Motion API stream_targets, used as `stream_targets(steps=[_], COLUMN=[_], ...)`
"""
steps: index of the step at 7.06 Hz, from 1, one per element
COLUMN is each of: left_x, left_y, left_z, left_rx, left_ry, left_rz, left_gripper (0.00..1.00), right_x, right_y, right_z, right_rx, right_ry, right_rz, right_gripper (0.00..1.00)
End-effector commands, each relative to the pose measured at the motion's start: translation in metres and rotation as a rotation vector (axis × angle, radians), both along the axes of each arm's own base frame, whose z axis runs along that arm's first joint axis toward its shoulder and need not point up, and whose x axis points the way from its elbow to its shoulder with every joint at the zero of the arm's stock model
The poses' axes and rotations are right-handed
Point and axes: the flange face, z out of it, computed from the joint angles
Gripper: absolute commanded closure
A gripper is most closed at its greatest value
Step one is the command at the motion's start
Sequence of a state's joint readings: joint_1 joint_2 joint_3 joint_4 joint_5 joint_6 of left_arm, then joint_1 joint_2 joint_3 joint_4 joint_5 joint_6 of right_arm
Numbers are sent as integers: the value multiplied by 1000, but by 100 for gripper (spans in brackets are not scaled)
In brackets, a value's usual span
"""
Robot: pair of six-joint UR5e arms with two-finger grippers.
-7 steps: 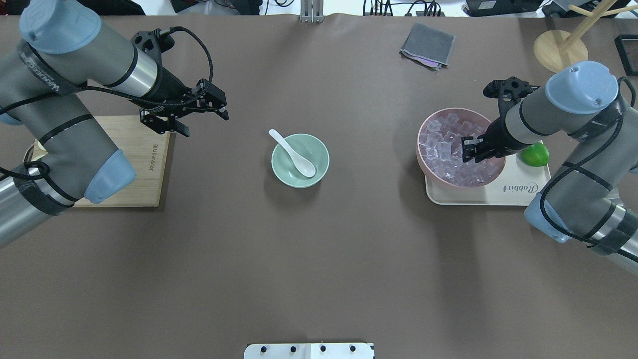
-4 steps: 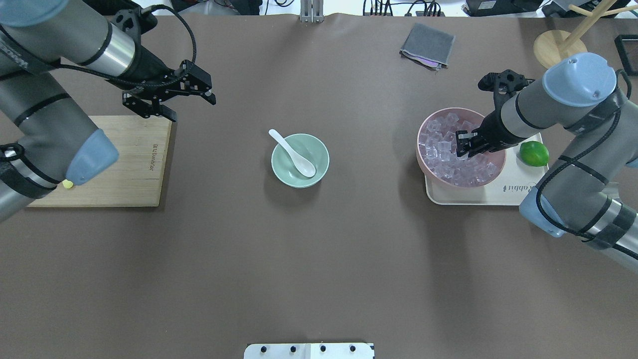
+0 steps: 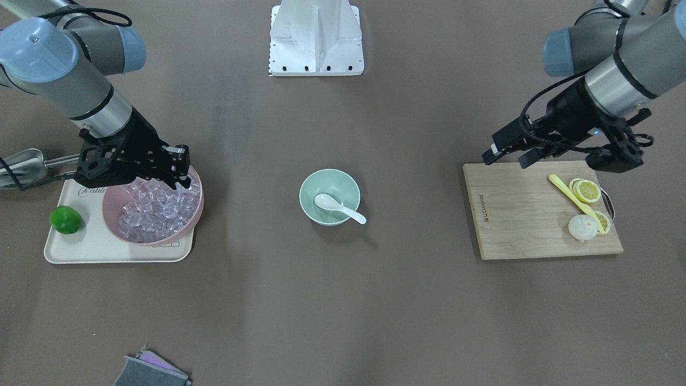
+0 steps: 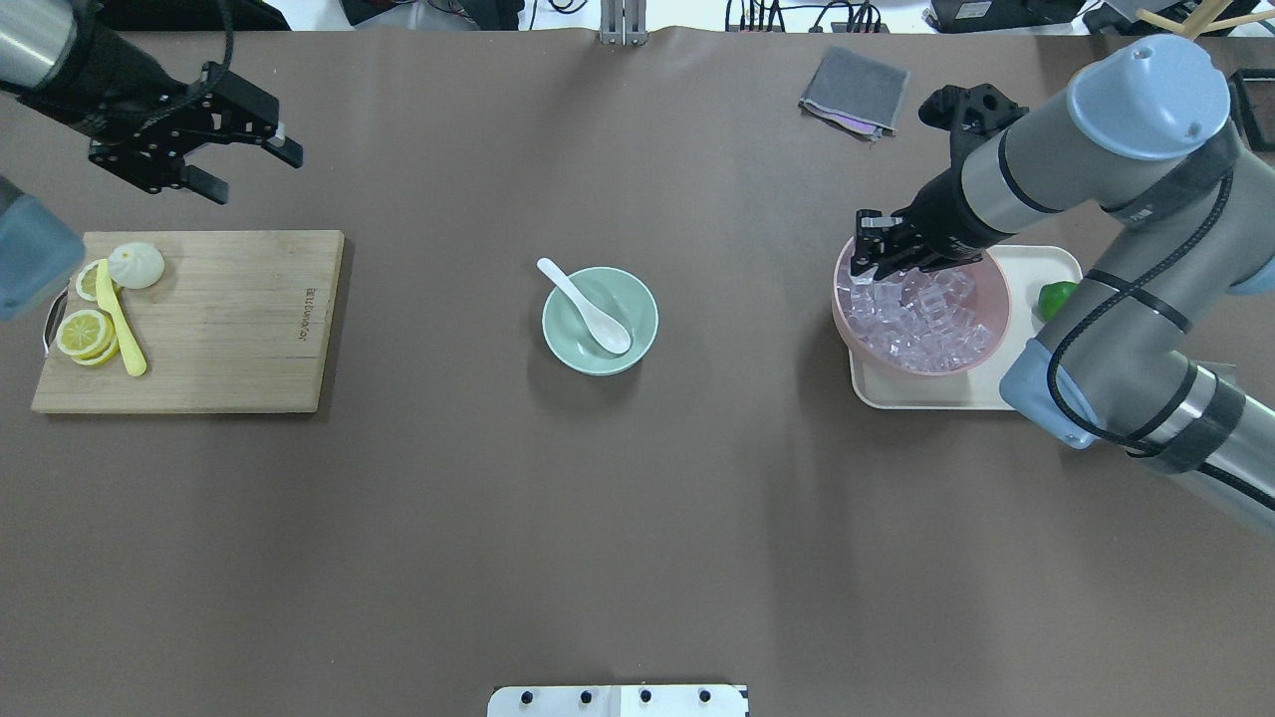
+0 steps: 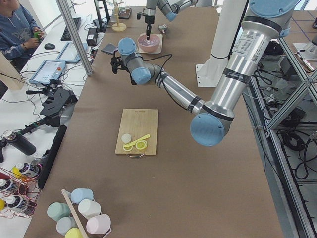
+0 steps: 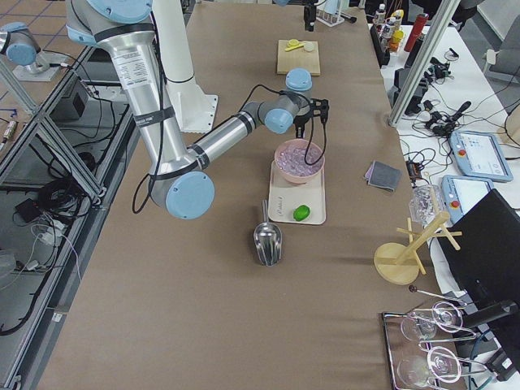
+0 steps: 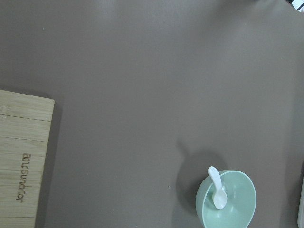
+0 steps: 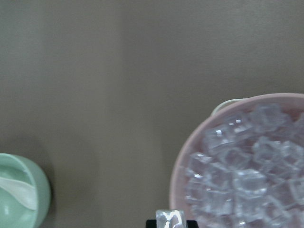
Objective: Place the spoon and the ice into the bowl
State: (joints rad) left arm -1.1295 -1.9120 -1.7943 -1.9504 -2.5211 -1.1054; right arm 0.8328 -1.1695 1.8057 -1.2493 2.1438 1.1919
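Spoon [image 4: 588, 307] lies in bowl [image 4: 638, 303]; right fingers [image 8: 150, 224] pinch ice [image 8: 170, 219].

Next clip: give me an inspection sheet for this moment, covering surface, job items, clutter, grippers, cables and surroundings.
Surface: plain brown table cover.
Job's things: white spoon lies in the mint-green bowl, handle over the rim; no ice there yet; one ice cube is pinched in the right gripper.
Clutter: pink bowl full of ice cubes and a lime on a cream tray; metal scoop; cutting board with lemon slices and yellow utensil; grey cloth.
Grippers: left gripper open, empty, raised near the cutting board; right gripper shut on the ice cube over the pink bowl's edge.
Cables: black cables run along both arms.
Surroundings: operator at a side desk.
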Motion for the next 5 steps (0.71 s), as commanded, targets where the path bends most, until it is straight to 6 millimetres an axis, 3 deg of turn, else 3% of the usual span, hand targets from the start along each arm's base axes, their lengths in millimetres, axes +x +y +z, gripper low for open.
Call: stream_targets(steps=[1,2,3,4,5], left_x=[-54,-80,-91,-93,-93], left_y=[28,43,49,49,50], left_z=[68,108,126,131,132], left_rx=[102,141,153,144,144], left_ry=[-44,-81,-97,-102,-104], left_rz=[31,42,46,44,43], left_gripper=[2,2,2,2,2], right_x=[-75,-111,-155,-186,-196], right_y=[30,44,47,47,48], right_z=[-85,-111,-132,-145,-145], right_rx=[-39,-53,-56,-53,-43], right_ry=[-77,-95,-90,-80,-73], right_rz=[85,114,168,218,230], right_gripper=[100,100,100,100,100])
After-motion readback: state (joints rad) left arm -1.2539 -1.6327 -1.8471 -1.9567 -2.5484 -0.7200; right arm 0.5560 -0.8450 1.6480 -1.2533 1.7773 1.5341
